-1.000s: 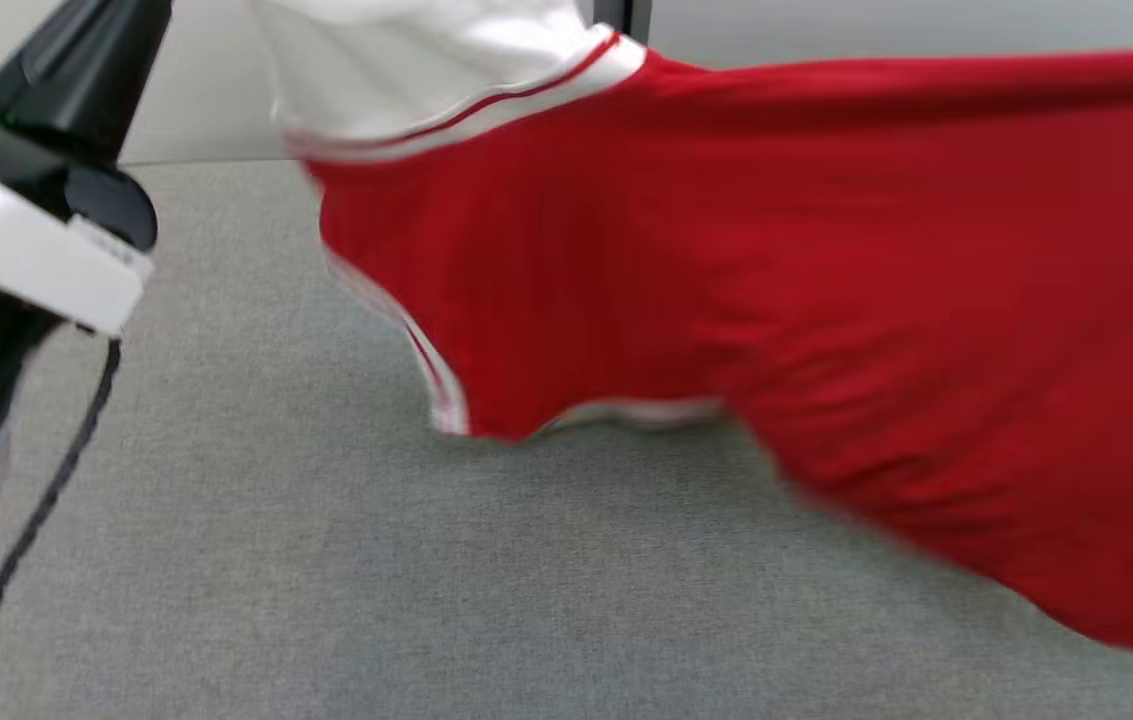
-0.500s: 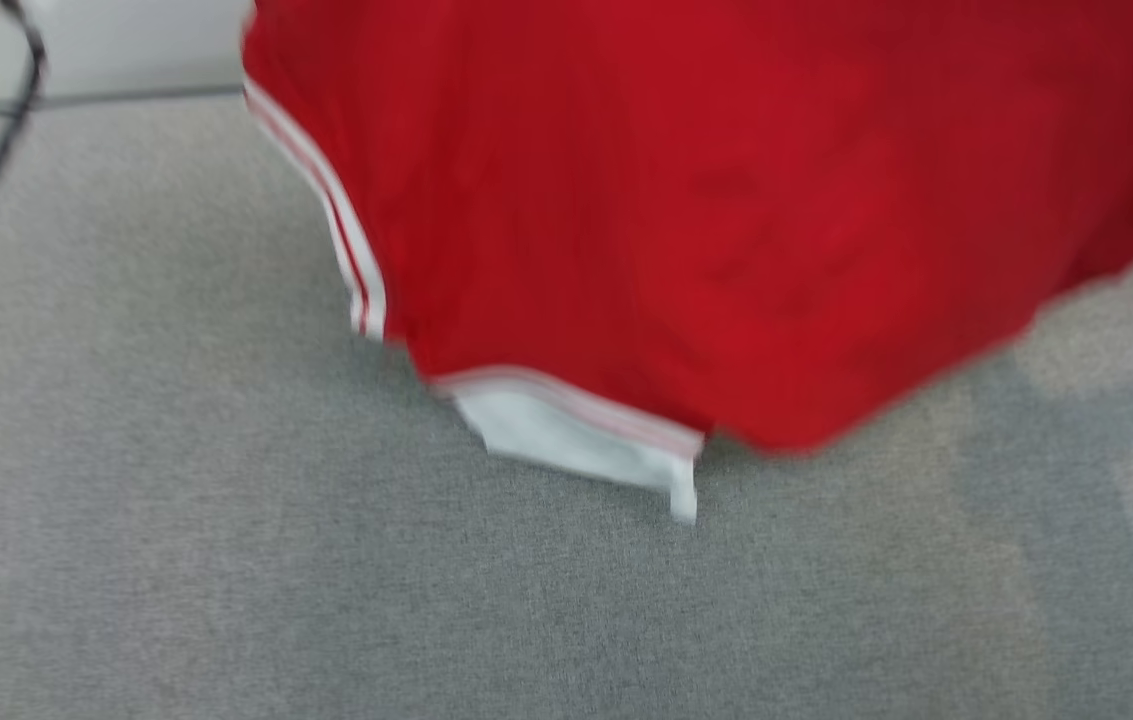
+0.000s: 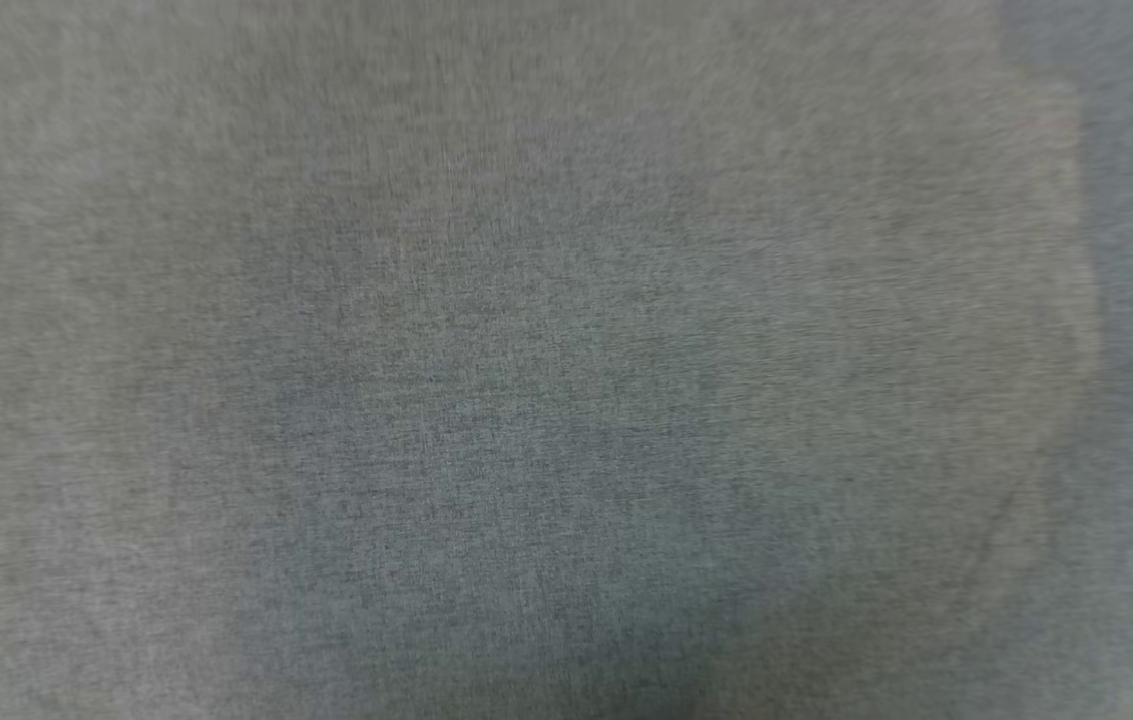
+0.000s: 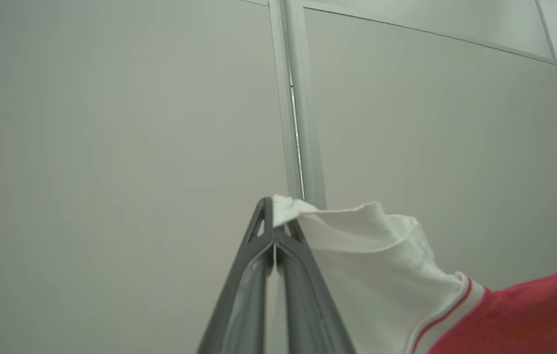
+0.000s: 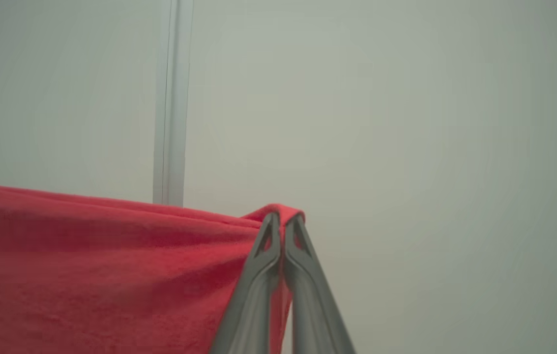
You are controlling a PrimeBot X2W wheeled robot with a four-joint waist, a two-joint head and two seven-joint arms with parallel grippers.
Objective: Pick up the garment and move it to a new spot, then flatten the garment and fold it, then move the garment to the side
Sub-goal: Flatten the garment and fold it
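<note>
The garment (image 4: 514, 319) is a red shirt with white sleeves and red-and-white trim. In the left wrist view my left gripper (image 4: 274, 216) is shut on the tip of a white sleeve (image 4: 357, 246), which hangs away to the right. In the right wrist view my right gripper (image 5: 282, 221) is shut on a corner of the red cloth (image 5: 101, 275), and the cloth stretches off to the left. Both grippers hold the garment up in the air before a pale wall.
Blurred grey carpet (image 3: 566, 360) spreads across the head view. A pale panelled wall with a vertical metal strip (image 4: 300, 123) stands behind the left gripper, and the wall strip (image 5: 172, 98) also rises behind the right gripper.
The head view has swung downward: the red garment and my left arm slid up and out of it, leaving grey carpet. Both grips look unchanged.
</note>
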